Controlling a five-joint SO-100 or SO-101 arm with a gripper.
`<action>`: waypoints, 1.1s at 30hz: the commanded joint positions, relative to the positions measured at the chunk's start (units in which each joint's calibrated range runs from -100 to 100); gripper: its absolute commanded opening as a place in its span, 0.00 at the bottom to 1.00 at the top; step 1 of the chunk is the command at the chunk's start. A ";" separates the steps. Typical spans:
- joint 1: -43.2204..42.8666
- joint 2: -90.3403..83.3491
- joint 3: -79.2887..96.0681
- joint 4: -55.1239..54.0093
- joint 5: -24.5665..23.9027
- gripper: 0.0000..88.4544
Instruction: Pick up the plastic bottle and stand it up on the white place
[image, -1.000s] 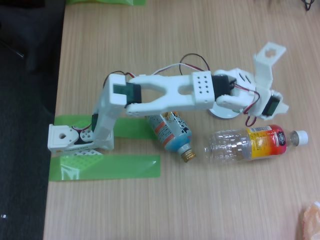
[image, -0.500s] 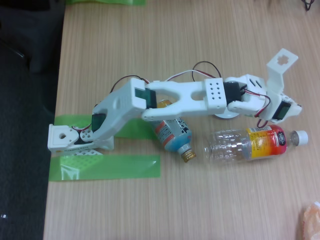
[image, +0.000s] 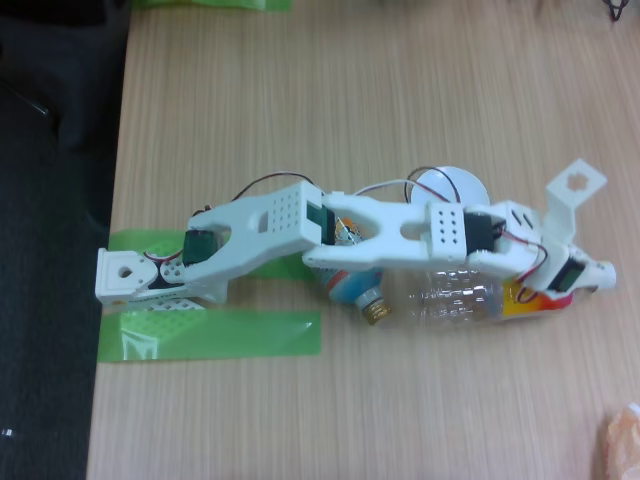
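Observation:
The plastic bottle (image: 455, 300) lies on its side on the wooden table, clear and ribbed, with its white cap (image: 603, 270) pointing right. Its orange-yellow label (image: 525, 302) peeks out under the wrist. My gripper (image: 548, 285) is stretched out low over the label end of the bottle, and the wrist body hides the fingertips, so the jaws' stance is unclear. The white place (image: 455, 183) is a small round dish just behind my forearm, with nothing on it.
A blue-and-orange metal can-bottle (image: 352, 287) with a gold neck lies under the near end of my forearm, left of the plastic bottle. Green tape strips (image: 215, 333) mark the arm's base (image: 130, 275) at the table's left edge. An orange object (image: 622, 440) sits at the bottom right corner.
My arm has stretched out and dropped forward, carrying the gripper from behind the bottle down onto its label end. The white dish is now less hidden behind the forearm. The bottle has not moved.

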 joint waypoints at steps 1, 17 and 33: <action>0.93 0.02 -3.06 -0.09 0.24 0.02; 0.34 -0.48 -3.06 0.08 0.24 0.02; -0.70 -4.18 -5.96 0.34 -0.33 0.01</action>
